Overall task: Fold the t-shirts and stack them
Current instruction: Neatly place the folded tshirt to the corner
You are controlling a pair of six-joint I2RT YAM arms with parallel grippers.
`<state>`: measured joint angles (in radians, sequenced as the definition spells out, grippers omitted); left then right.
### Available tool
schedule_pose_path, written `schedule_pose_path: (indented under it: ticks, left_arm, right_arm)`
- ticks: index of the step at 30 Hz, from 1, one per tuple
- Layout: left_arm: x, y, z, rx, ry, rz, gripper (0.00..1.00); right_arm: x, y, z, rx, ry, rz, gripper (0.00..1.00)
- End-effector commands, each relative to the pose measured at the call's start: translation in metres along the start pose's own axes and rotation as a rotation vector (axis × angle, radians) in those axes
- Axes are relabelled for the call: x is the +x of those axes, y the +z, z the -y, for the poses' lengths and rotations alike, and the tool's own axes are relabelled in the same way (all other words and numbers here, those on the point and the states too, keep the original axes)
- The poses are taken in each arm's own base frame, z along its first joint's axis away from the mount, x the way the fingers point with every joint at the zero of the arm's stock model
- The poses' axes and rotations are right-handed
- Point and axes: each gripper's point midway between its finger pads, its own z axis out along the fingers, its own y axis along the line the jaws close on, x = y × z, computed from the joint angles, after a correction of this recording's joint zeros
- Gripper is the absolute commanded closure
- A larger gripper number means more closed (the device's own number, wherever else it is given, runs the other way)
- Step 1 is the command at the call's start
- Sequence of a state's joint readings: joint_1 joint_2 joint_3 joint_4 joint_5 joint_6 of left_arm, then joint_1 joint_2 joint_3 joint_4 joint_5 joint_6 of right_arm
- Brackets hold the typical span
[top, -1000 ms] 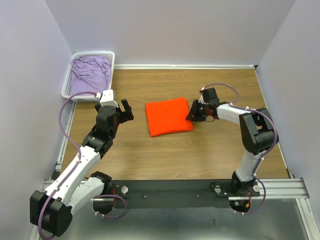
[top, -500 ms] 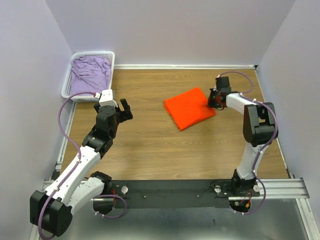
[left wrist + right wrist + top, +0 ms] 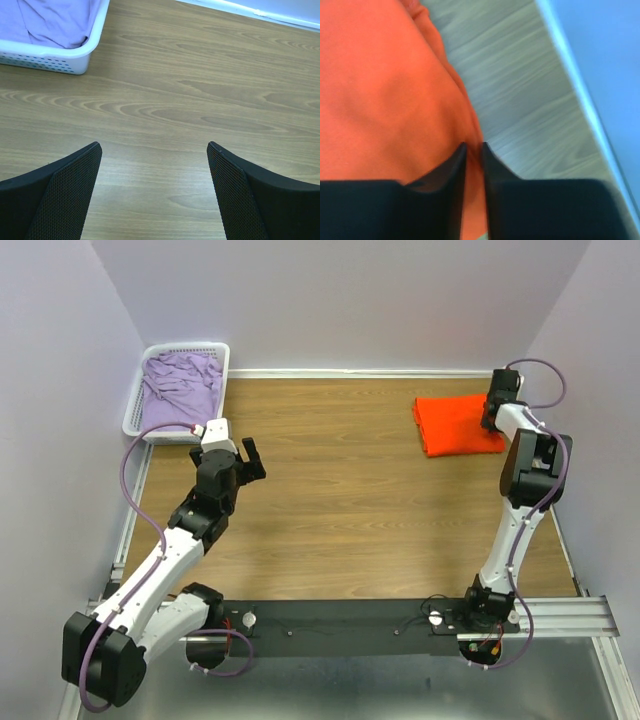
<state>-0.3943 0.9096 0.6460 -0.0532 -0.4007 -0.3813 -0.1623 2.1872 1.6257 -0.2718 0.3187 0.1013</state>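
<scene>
A white plastic lattice basket (image 3: 133, 423) at the far left corner of the wood-grain worktop (image 3: 350, 510) holds a crumpled, soft pale lilac t-shirt (image 3: 180, 385). The bright orange cloth t-shirt (image 3: 455, 425), folded into a flat rectangle, lies at the far right, its edge pinched between the black jaws of the right arm (image 3: 530, 465). The mesh-textured jaws of the left arm (image 3: 190, 520) stand wide apart over bare wood, holding nothing.

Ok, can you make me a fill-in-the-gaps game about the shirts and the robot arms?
The lilac t-shirt lies crumpled in the white ____.
The folded orange t-shirt lies near the far ____ corner of the table.
The left gripper hovers with its jaws wide ____.
The right gripper pinches cloth coloured ____ in its jaws.
Missing words: basket, right, open, orange.
</scene>
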Motion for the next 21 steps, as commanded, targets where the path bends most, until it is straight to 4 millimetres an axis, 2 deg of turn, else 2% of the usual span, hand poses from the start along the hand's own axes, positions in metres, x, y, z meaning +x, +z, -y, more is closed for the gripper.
schedule_pose_path:
  ticks: [1, 2, 4, 5, 7, 8, 9, 10, 12, 13, 17, 21]
  left_arm:
    - [0.002, 0.003, -0.008, -0.04, 0.01, 0.004, 0.07]
    - [0.002, 0.003, -0.008, -0.039, 0.011, 0.002, 0.07]
    - [0.003, 0.003, -0.009, -0.043, 0.009, 0.001, 0.07]
    - [0.003, 0.003, -0.009, -0.047, 0.006, 0.003, 0.07]
    - [0.002, 0.003, -0.009, -0.048, 0.006, 0.004, 0.07]
    - [0.003, 0.003, -0.009, -0.048, 0.008, 0.001, 0.07]
    - [0.001, 0.002, -0.009, -0.049, 0.002, 0.007, 0.07]
    - [0.002, 0.003, -0.008, -0.046, 0.004, 0.003, 0.07]
    - [0.002, 0.002, -0.008, -0.042, 0.003, 0.003, 0.07]
    - [0.001, 0.002, -0.007, -0.038, 0.0, 0.005, 0.07]
    - [0.0, 0.001, -0.006, -0.032, -0.003, 0.008, 0.07]
    - [-0.003, -0.001, -0.006, -0.026, -0.008, 0.018, 0.07]
  right_arm:
    - [-0.025, -0.004, 0.031, 0.146, -0.06, 0.023, 0.67]
    - [-0.033, -0.013, 0.03, 0.137, -0.057, 0.039, 0.59]
    - [-0.036, -0.028, 0.024, 0.107, -0.064, 0.053, 0.53]
    - [-0.038, -0.043, 0.012, 0.058, -0.075, 0.067, 0.49]
    - [-0.035, -0.059, -0.011, -0.025, -0.113, 0.076, 0.44]
    - [-0.032, -0.073, -0.038, -0.087, -0.145, 0.087, 0.41]
    - [-0.033, -0.084, -0.048, -0.104, -0.196, 0.103, 0.4]
    - [-0.02, -0.094, -0.073, -0.12, -0.273, 0.101, 0.38]
    - [-0.008, -0.105, -0.094, -0.119, -0.343, 0.106, 0.38]
    - [0.001, -0.113, -0.114, -0.136, -0.383, 0.109, 0.38]
    - [0.032, -0.114, -0.13, -0.085, -0.468, 0.082, 0.39]
    - [0.048, -0.113, -0.136, -0.052, -0.536, 0.068, 0.4]
